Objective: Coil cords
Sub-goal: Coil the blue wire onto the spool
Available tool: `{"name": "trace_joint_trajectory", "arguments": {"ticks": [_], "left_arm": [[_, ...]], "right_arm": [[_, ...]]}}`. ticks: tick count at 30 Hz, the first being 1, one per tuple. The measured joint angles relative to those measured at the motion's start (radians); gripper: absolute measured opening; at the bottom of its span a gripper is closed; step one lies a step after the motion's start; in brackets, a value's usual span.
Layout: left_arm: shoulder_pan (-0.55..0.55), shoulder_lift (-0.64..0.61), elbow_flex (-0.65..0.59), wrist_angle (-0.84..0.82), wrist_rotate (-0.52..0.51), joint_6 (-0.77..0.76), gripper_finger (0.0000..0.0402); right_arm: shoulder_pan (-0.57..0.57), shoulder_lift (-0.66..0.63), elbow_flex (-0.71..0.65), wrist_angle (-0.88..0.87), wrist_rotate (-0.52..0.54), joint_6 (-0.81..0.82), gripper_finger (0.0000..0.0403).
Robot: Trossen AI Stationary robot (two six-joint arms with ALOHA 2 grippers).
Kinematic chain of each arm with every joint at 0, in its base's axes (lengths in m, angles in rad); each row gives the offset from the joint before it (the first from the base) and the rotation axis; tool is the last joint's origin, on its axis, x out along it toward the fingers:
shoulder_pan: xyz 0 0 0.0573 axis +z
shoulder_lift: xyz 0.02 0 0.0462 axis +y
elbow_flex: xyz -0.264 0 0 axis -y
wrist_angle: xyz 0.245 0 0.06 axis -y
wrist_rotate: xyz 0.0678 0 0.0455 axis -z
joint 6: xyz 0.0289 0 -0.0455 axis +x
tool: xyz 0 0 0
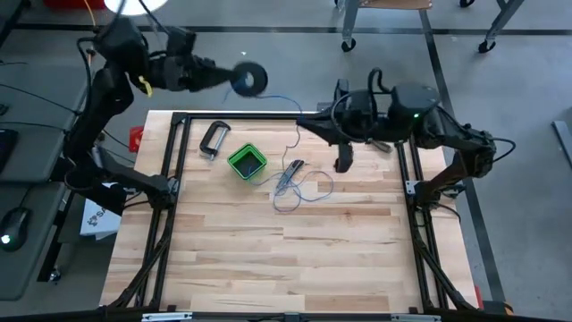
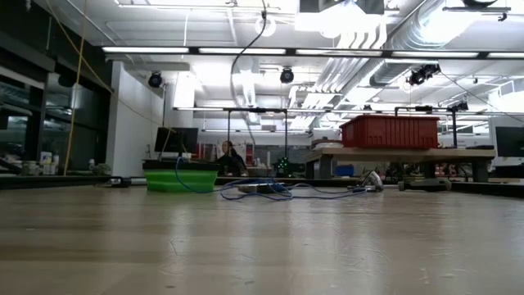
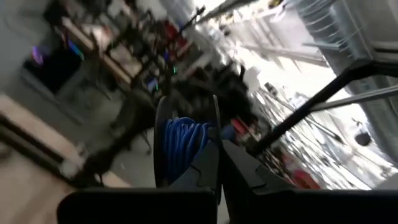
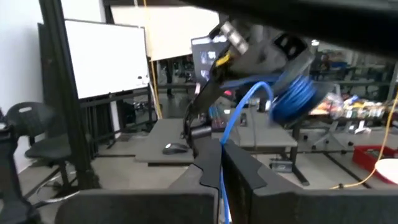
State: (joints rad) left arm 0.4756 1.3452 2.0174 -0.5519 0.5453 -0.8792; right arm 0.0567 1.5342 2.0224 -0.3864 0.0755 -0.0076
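Blue-grey wire [image 1: 295, 183] trails from held-up spool [image 1: 251, 79] toward table loops.

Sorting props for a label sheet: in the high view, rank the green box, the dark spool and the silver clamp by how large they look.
1. green box
2. spool, nearly the same, held raised in the left claw, so nearer the camera; unsure
3. silver clamp, thinnest

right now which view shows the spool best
The high view: the spool shows whole, held by the left gripper beyond the table's far edge. The left wrist view shows it edge-on but fairly sharp, the right wrist view partly behind the arm. The low view misses it.
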Motion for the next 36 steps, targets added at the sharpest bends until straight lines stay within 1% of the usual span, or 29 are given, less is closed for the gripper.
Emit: {"name": "trace_joint_trajectory", "arguments": {"ticks": [4, 9, 11, 16, 20, 25, 27, 31, 34, 36], "left_arm": [[-0.057, 0.031, 0.0, -0.003, 0.027, -0.061, 0.0], [-0.134, 0.104, 0.0, 0.046, 0.11, -0.142, 0.0], [-0.163, 0.133, 0.0, 0.095, 0.153, -0.179, 0.0], [-0.227, 0.21, 0.0, 0.28, 0.256, -0.299, 0.0], [-0.271, 0.262, 0.0, 0.399, 0.307, -0.387, 0.0], [-0.32, 0.314, 0.0, 0.5, 0.367, -0.446, 0.0], [-0.336, 0.338, -0.001, 0.582, 0.37, -0.491, 0.0], [-0.356, 0.386, 0.0, 0.837, 0.36, -0.612, 0.0], [-0.357, 0.415, 0.0, 0.994, 0.314, -0.662, 0.0], [-0.355, 0.427, 0.0, 1.045, 0.285, -0.665, 0.0]], "right_arm": [[-0.019, -0.005, 0.0, 0.003, -0.026, -0.001, 0.0], [-0.025, -0.004, 0.0, 0.002, -0.058, -0.001, 0.0], [-0.025, -0.004, 0.0, 0.002, -0.071, -0.002, 0.0], [-0.024, -0.004, 0.0, -0.018, -0.11, -0.019, 0.0], [-0.024, -0.005, 0.0, -0.024, -0.158, -0.019, 0.0], [-0.025, -0.004, 0.0, -0.019, -0.203, -0.02, 0.0], [-0.031, -0.004, 0.0, -0.016, -0.23, -0.027, 0.0], [-0.038, 0.003, 0.0, -0.004, -0.256, -0.016, 0.0], [-0.037, 0.005, 0.0, 0.023, -0.256, -0.002, 0.0], [-0.038, 0.009, 0.001, 0.039, -0.251, 0.007, 0.0]]}}
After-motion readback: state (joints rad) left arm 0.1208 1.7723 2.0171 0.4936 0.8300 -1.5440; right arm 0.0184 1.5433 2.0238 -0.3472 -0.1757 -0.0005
